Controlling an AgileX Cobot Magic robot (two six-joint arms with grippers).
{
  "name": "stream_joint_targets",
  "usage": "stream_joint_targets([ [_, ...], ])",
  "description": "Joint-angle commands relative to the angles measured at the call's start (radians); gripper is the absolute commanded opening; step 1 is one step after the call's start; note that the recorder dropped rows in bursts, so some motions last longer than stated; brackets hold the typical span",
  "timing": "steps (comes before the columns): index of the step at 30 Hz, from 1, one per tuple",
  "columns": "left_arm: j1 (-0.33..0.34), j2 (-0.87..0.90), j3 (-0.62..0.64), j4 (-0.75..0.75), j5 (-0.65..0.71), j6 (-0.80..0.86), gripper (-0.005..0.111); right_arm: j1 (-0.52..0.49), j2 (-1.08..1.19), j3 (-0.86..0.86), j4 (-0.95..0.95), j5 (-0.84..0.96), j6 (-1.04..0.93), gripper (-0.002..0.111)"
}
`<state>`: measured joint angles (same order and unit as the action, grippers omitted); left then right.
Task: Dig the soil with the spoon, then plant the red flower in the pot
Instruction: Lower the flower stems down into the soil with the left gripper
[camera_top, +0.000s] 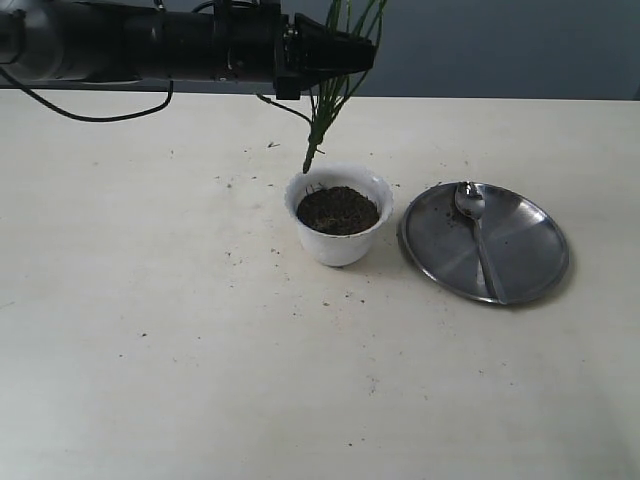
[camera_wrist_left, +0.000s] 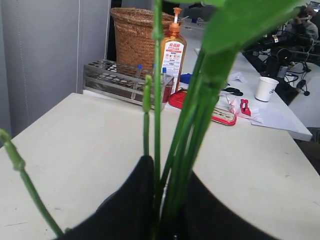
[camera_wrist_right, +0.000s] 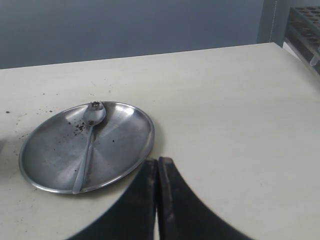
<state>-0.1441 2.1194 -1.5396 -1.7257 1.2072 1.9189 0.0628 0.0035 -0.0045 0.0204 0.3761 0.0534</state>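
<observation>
Hanging from the left claw (camera_top: 368, 52), flower stems (camera_top: 322, 115), tips at pot (camera_top: 340, 250) rim.

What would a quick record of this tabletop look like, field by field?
left gripper: shut on the flower stems, raised above the table
flower stems: green, lower ends at the rim of the pot; bloom out of view
pot: white, upright, holding dark soil
spoon: lying on the steel plate, beside the pot
right gripper: shut, empty, near the steel plate
table: scattered soil crumbs around the pot
</observation>
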Motion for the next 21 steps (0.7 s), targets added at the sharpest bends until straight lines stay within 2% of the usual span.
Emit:
stream_joint_targets([
  [1,-0.007,0.004,0.002,-0.019,0.014,-0.006,0.0,0.004,-0.004,0.004,0.001,-0.012,-0.004,0.0],
  [15,0.001,0.004,0.002,-0.019,0.014,-0.026,0.0,0.004,-0.004,0.004,0.001,-0.012,-0.004,0.0],
  [21,-0.019,0.004,0.002,-0.019,0.014,-0.024,0.0,0.004,-0.004,0.004,0.001,-0.01,-0.004,0.0],
])
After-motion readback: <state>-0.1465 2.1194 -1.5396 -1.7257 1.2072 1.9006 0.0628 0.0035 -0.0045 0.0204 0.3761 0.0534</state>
